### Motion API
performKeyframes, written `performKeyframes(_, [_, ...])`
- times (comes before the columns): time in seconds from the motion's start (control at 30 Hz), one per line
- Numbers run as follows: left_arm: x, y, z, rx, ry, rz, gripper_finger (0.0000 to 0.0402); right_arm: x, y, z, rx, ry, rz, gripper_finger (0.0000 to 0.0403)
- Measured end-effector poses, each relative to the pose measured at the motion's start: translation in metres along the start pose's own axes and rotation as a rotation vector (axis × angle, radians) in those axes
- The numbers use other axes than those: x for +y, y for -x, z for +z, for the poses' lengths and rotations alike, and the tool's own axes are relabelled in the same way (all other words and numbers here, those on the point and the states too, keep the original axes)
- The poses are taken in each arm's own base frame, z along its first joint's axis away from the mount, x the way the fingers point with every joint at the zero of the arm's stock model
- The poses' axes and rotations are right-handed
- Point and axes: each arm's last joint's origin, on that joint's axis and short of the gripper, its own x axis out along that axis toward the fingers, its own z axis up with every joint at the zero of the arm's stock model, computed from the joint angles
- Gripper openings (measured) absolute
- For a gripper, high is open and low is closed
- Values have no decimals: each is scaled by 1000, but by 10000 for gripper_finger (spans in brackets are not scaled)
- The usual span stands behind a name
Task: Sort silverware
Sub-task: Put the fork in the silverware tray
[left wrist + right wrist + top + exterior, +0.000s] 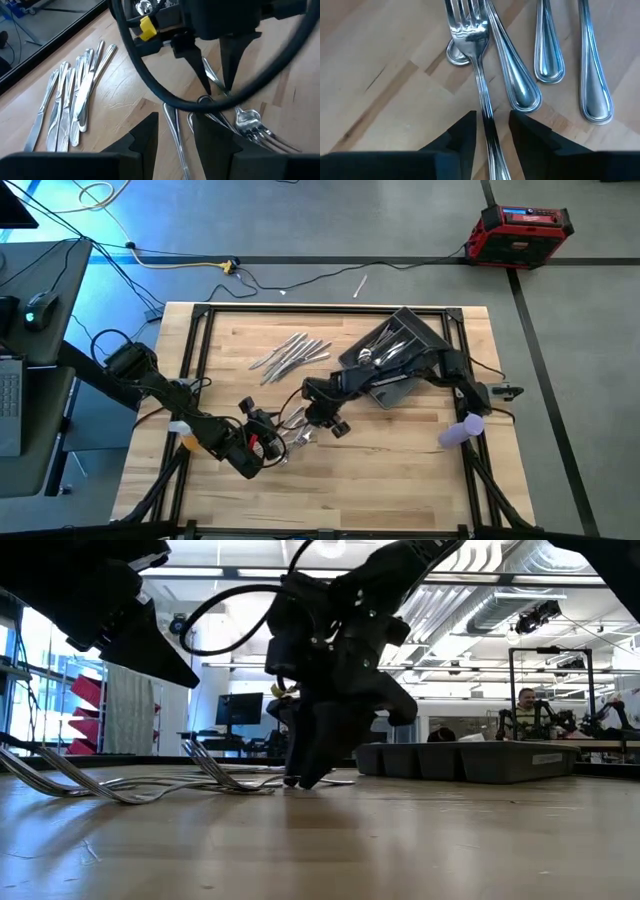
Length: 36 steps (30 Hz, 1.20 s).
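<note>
Straddled between my right gripper's (491, 131) two dark fingers is the handle of a fork (479, 75), its tines pointing to twelve o'clock in my right wrist view. Those fingers sit close on either side of the handle; I cannot tell whether they already press it.

What worries me: a neighbouring handle (512, 65) lies touching this fork at about one o'clock. If I close off-centre or lift at a slant, I judge I could drag that piece along, or the slim handle could slide out and skid across the table (400, 460).

A second risk is crowding. My left gripper (175, 135) hovers low just beside the same cluster, fingers apart and empty. If both arms move at once, they could knock together.

My right arm reaches from the tray (400, 345) side, wrist bent steeply down. Knives (292, 355) lie together at eleven o'clock from the forks.
</note>
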Motion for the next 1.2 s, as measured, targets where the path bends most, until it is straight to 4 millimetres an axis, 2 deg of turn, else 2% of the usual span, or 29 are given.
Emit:
performKeyframes(0.17, [0,0,0,-1,2,-2,103,9,1,6,28,6,-32,15])
performKeyframes(0.27, [0,0,0,0,3,-3,103,14,13,7,52,-3,-15,9])
performKeyframes(0.37, [0,0,0,3,3,-5,104,19,40,5,101,-2,16,4])
performKeyframes(0.53, [-1,0,0,13,3,-16,103,17,101,-7,176,19,25,1])
performKeyframes(0.7, [-1,0,0,17,5,-22,104,5,162,-39,312,26,-8,1])
performKeyframes(0.8, [-1,0,0,16,8,-23,104,-10,187,-69,441,-16,-47,1])
performKeyframes(0.9, [-1,0,0,15,9,-23,104,-25,209,-101,491,-108,-39,1])
performKeyframes(1.07, [-2,0,0,15,10,-24,103,-47,224,-142,526,-163,-42,1])
performKeyframes(1.2, [-2,0,0,14,11,-24,103,-53,222,-162,487,-153,-32,1])
